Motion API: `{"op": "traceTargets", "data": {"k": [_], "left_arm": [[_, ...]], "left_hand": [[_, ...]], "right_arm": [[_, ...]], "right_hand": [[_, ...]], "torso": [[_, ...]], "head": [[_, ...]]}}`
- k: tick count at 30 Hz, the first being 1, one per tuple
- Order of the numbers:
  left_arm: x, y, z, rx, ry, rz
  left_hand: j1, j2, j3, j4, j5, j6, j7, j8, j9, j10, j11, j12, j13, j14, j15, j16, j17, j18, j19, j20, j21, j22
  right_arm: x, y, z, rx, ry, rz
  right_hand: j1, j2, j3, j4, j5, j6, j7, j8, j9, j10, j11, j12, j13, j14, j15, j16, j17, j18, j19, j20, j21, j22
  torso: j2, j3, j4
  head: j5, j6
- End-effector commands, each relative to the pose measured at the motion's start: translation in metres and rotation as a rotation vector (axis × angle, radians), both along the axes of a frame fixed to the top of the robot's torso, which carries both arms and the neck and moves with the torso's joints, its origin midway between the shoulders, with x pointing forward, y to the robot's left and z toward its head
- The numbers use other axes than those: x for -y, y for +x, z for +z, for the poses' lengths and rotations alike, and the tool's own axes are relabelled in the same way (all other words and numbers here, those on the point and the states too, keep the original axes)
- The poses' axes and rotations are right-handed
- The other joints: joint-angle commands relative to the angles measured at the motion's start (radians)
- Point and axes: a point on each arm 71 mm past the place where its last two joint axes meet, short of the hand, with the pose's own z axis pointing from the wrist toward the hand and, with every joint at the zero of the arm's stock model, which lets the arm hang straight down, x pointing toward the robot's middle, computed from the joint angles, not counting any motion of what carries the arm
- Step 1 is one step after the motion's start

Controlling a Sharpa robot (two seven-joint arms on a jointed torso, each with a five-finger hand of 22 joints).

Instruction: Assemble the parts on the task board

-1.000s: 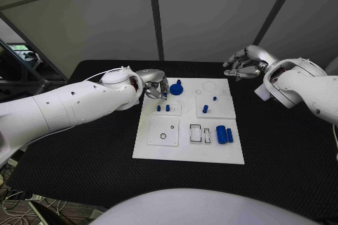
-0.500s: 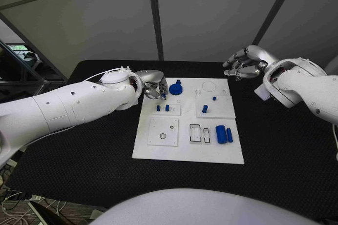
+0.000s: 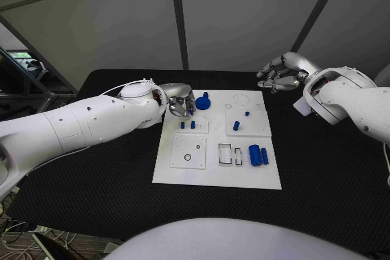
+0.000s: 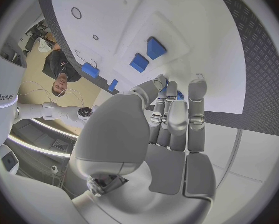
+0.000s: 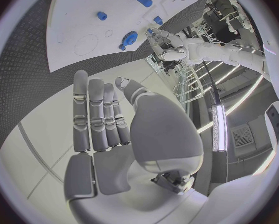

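Head view: white task board [image 3: 218, 175] lying flat on the black table [image 3: 97, 175]. Left hand [image 3: 178, 104] at the board's far left corner, its fingers bent down over the board edge; whether they pinch anything cannot be told here. Just past those fingertips, a round blue part with an upright stub [image 3: 203, 102]. Nearer the robot from the fingers, two small blue pegs [image 3: 187, 124] standing side by side; one blue peg [image 3: 235, 125] stands further toward the board's middle. Two blue cylinders [image 3: 259, 155] lie close together near the board's right edge, well apart from the left fingers. Right hand [image 3: 279, 74] held above the table beyond the board's far right corner, fingers curled loosely, nothing seen in them. Left wrist view: left hand [image 4: 167, 129] with fingers [image 4: 197, 115] extended side by side toward the board, a bit of blue showing just behind the fingertips; grip uncertain. Two blue pegs [image 4: 148, 55] beyond the fingertips. Right wrist view: right hand [image 5: 114, 129] with fingers [image 5: 81, 109] straight, close together and empty, the task board [image 5: 77, 20] well beyond them.
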Motion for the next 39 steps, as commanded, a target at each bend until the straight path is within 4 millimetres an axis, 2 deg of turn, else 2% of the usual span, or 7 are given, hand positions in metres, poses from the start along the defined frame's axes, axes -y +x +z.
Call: {"op": "traceTargets", "data": {"k": [1,11,23,30,39], "left_arm": [[-0.0008,-0.0001,-0.0022,-0.025,0.013,0.002],[-0.0015,-0.0012,-0.0036,-0.041,0.026,0.009],[-0.0024,-0.0007,-0.0035,-0.037,0.024,0.014],[-0.0033,-0.0001,-0.0040,-0.041,0.025,0.019],[-0.0063,0.0002,-0.0045,-0.046,0.031,0.030]], "left_hand": [[-0.005,0.006,0.001,-0.006,-0.001,0.006,0.005,-0.002,0.001,0.004,0.005,-0.007,0.002,-0.010,0.000,-0.006,-0.001,-0.043,-0.007,-0.001,-0.001,-0.001],[-0.005,0.009,0.001,-0.006,-0.001,0.007,0.005,-0.003,0.000,0.005,0.006,-0.009,0.002,-0.011,0.000,-0.007,-0.002,-0.042,-0.009,-0.001,-0.004,-0.001],[-0.007,0.008,-0.002,-0.007,-0.001,0.003,0.008,-0.010,-0.002,0.004,0.008,-0.015,0.004,-0.013,0.002,-0.008,-0.003,-0.041,-0.013,0.000,-0.010,0.000],[-0.019,-0.006,-0.004,-0.007,-0.001,-0.089,0.020,-0.076,-0.034,0.001,0.016,-0.040,0.005,-0.022,0.010,-0.015,-0.015,-0.039,-0.021,0.008,-0.028,0.000],[-0.023,-0.016,-0.002,-0.009,-0.001,-0.128,0.029,-0.090,-0.055,-0.006,0.025,-0.060,0.004,-0.039,0.016,-0.032,-0.045,-0.035,-0.035,0.013,-0.060,-0.009]], "right_arm": [[-0.0007,0.0002,0.0021,0.013,0.001,0.001],[-0.0005,0.0003,0.0020,0.012,0.000,0.001],[-0.0013,0.0006,0.0019,0.012,0.000,0.003],[-0.0011,0.0007,0.0018,0.011,0.000,0.002],[0.0003,0.0007,0.0017,0.010,-0.001,-0.003]], "right_hand": [[0.003,-0.010,0.008,-0.001,0.005,0.006,0.002,0.004,0.001,-0.003,-0.002,0.000,-0.001,-0.001,0.000,-0.002,0.000,0.013,-0.001,-0.002,-0.005,-0.001],[0.003,-0.010,0.008,-0.001,0.005,0.006,0.002,0.004,0.001,-0.003,-0.002,0.000,-0.001,-0.001,0.000,-0.002,0.000,0.013,-0.001,-0.002,-0.005,-0.001],[0.003,-0.010,0.008,-0.001,0.005,0.006,0.002,0.004,0.001,-0.003,-0.002,0.000,-0.001,-0.001,0.000,-0.002,0.000,0.013,-0.001,-0.002,-0.005,-0.001],[0.003,-0.010,0.009,-0.001,0.006,0.006,0.002,0.005,0.001,-0.003,-0.003,0.001,-0.003,-0.002,0.000,-0.004,-0.003,0.013,0.000,-0.002,-0.006,-0.002],[0.004,-0.010,0.010,-0.001,0.006,0.006,0.002,0.005,0.001,-0.003,-0.003,0.001,-0.004,-0.002,0.000,-0.005,-0.004,0.013,0.000,-0.002,-0.006,-0.002]], "torso": [[0.000,0.0005,-0.0006],[0.000,-0.0002,0.0013],[0.000,0.0005,0.0007],[0.000,0.0005,-0.0002],[-0.002,0.0007,0.0014]], "head": [[0.001,0.000],[0.002,0.000],[0.003,0.000],[0.002,0.000],[0.001,0.000]]}}
